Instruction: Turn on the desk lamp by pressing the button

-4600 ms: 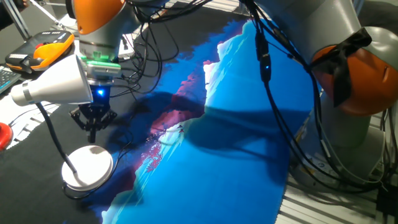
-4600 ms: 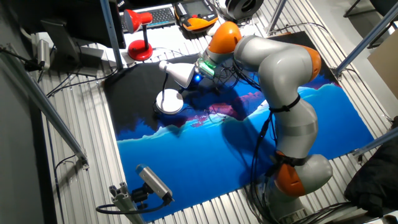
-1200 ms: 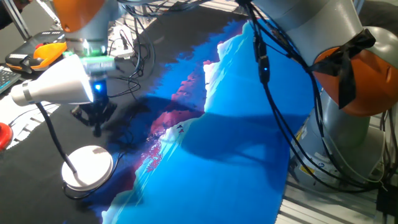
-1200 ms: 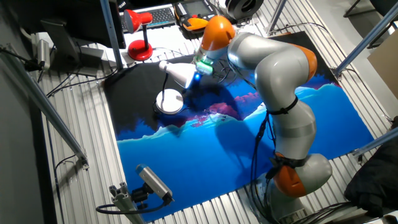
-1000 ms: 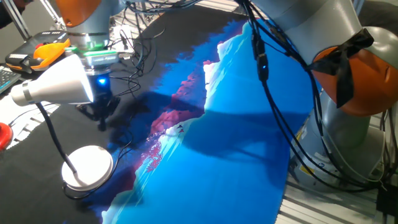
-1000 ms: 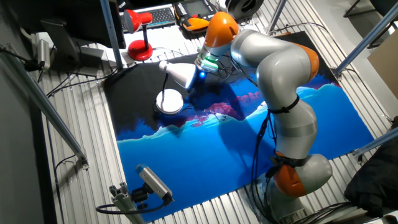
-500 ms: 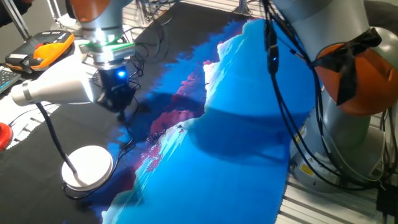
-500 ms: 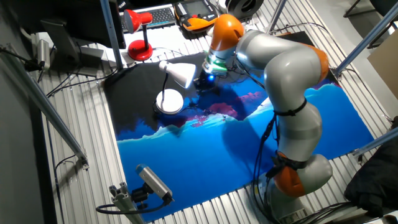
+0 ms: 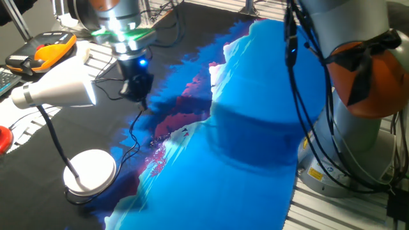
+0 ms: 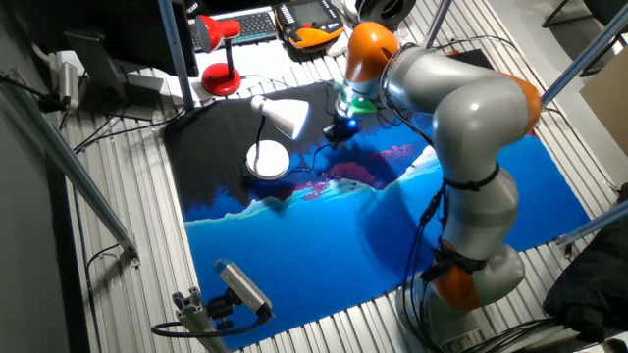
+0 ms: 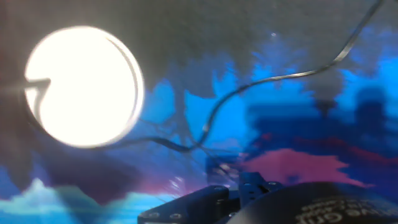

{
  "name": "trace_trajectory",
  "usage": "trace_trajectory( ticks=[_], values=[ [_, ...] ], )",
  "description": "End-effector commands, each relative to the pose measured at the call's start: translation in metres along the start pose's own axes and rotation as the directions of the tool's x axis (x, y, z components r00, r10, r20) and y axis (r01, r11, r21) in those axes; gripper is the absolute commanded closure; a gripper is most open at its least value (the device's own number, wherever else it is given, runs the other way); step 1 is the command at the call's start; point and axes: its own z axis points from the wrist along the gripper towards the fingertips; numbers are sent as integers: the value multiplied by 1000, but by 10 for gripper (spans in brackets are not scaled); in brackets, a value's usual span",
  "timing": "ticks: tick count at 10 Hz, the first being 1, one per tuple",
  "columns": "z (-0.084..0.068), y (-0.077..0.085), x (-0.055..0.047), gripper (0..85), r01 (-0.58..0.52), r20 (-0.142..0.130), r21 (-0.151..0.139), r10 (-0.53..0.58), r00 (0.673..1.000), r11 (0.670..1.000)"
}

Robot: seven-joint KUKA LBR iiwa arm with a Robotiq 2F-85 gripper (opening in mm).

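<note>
The white desk lamp has a cone shade (image 9: 56, 93), a thin dark neck (image 9: 54, 138) and a flat round base (image 9: 90, 171) on the black part of the cloth. It also shows in the other fixed view (image 10: 283, 117). My gripper (image 9: 139, 99) hangs above the cloth to the right of the shade, well clear of the base. In the other fixed view the gripper (image 10: 333, 132) is right of the lamp. The hand view is blurred: the base (image 11: 81, 87) shows as a bright white disc at upper left, and the dark fingers (image 11: 214, 198) sit at the bottom edge, their gap unclear.
A blue, black and pink cloth (image 9: 243, 160) covers the table. Thin cables (image 9: 134, 137) lie on it near the lamp. An orange hand-held pendant (image 9: 48, 51) and a red lamp (image 10: 222, 69) sit behind. My arm's base (image 10: 471, 279) stands at the cloth's near edge.
My gripper has moved from just above the lamp base up and to the right, away from the lamp. The lamp has not moved.
</note>
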Motion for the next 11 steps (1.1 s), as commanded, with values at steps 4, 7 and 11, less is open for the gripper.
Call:
trace_trajectory(
  ticks=[4,7,11],
  values=[
    [-17,-15,17,850,96,60,44,-98,993,994],
    [-26,-17,22,850,115,61,55,-119,991,992],
    [-38,-8,26,850,121,79,79,-127,989,990]
  ],
)
